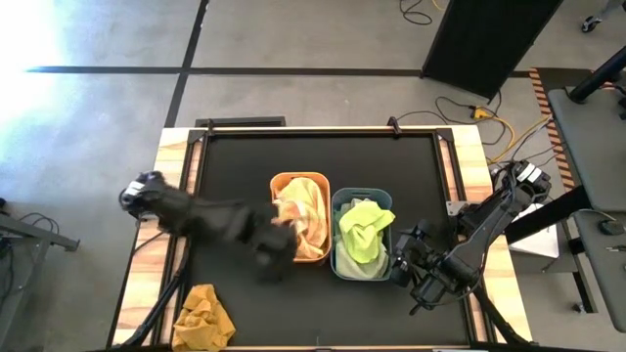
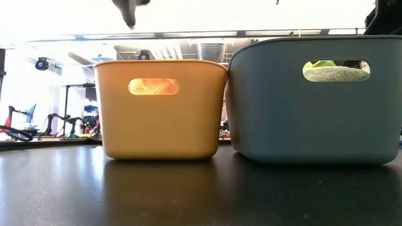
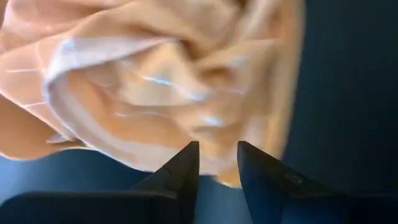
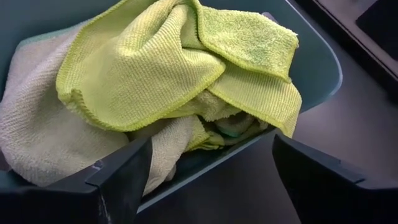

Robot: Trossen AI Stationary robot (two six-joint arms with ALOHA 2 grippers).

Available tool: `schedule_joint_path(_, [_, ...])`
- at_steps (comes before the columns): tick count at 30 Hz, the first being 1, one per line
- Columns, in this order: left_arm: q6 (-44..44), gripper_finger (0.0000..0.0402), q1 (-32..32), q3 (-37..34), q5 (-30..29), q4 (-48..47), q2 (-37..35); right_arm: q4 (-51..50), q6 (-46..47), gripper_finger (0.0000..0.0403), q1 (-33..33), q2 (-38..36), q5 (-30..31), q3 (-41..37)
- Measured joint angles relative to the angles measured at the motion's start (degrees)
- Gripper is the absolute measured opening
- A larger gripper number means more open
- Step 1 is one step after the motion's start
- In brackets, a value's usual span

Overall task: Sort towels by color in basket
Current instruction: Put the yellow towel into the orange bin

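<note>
Your left gripper (image 1: 277, 256), jaws slightly apart and empty, sits by the orange basket (image 1: 299, 180) holding salmon towels (image 3: 155, 81). Lift clear, then fetch the mustard towel (image 1: 203, 318) at the tabletop's near-left corner. The right gripper (image 1: 419, 279) waits, jaws wide, beside the grey basket (image 4: 323, 68) of green towels (image 4: 168, 68).

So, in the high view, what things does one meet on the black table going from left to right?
Crumpled mustard-orange cloth towel at the near left corner → left gripper → orange plastic tub holding pink and yellow towels → grey-blue plastic tub holding lime green towels → right gripper.
</note>
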Motion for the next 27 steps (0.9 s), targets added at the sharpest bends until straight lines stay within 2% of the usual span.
schedule_joint_path(6, [-16.1,0.0093,-18.38,-1.49,-5.1,0.62,-5.71,0.38,0.0,0.0327,0.0,0.0,0.57,-0.27])
schedule_joint_path(10, [-34.81,0.0095,-29.64,-3.65,-5.51,0.77,-6.28,0.81,-0.38,0.0323,0.0,0.0,0.71,-0.27])
schedule_joint_path(13, [-46.48,0.0101,-35.83,-4.15,-8.35,0.74,-4.99,0.88,-0.73,0.0318,0.0,0.0,3.65,-0.29])
schedule_joint_path(16, [-54.35,0.0105,-39.6,-4.63,-8.02,0.67,-2.26,1.29,-0.74,0.0312,0.0,0.0,7.79,-0.29])
schedule_joint_path(21, [-58.2,0.0107,-41.35,-4.78,-1.89,-0.18,2.2,1.96,-0.69,0.0304,0.0,0.03,9.38,-0.29])
schedule_joint_path(24, [-57.09,0.0107,-41.77,-4.87,5.55,-0.31,4.84,3.89,-1.18,0.0299,0.0,0.31,9.4,-0.35])
schedule_joint_path(27, [-55.51,0.0107,-43.39,-6.17,7.88,-0.1,5.76,5.88,-2.91,0.0295,0.0,0.86,9.42,-0.4])
